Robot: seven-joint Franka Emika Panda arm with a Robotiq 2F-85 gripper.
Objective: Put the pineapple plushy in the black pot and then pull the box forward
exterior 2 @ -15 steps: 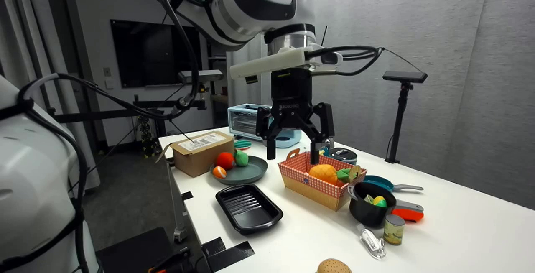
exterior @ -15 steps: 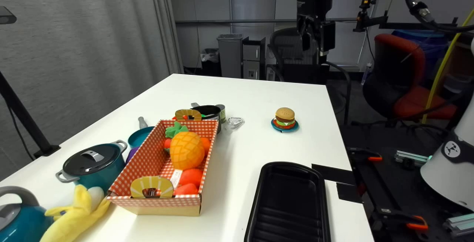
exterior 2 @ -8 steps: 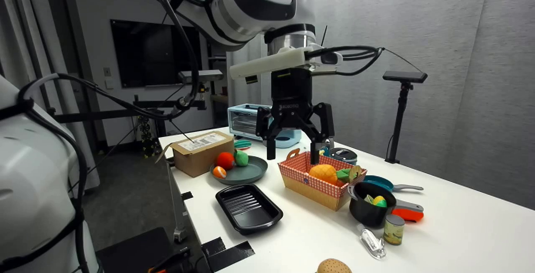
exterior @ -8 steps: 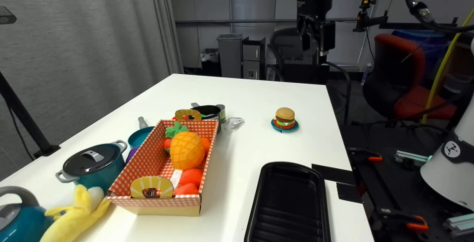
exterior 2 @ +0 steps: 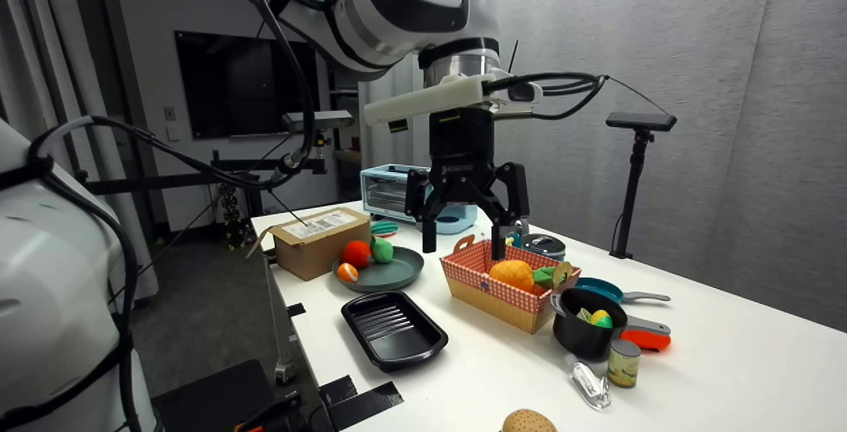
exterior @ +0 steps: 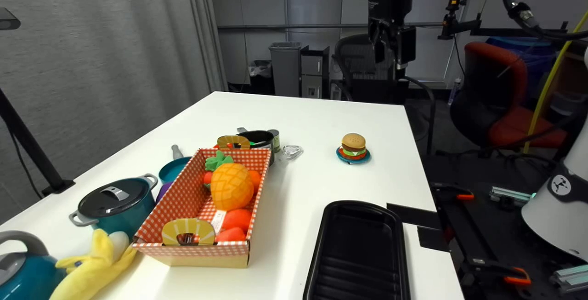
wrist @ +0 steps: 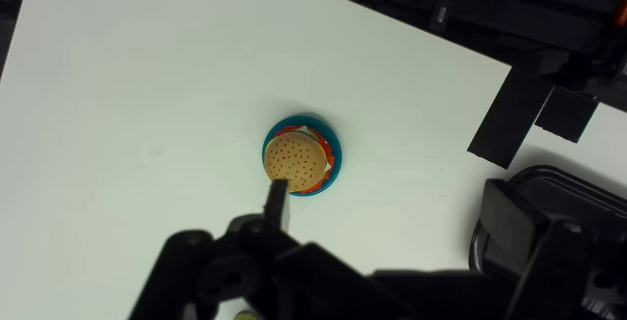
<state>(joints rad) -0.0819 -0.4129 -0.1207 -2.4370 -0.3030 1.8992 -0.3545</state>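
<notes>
Orange pineapple, box, gripper: unmoved.

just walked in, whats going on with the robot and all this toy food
A robot arm is meant to put the pineapple plushy in the black pot, then pull the box forward. Right now it is handling nothing: its gripper hangs open above the white table. The pineapple plushy lies in the box, not yet in the black pot, which stands by one end of the box.
</notes>
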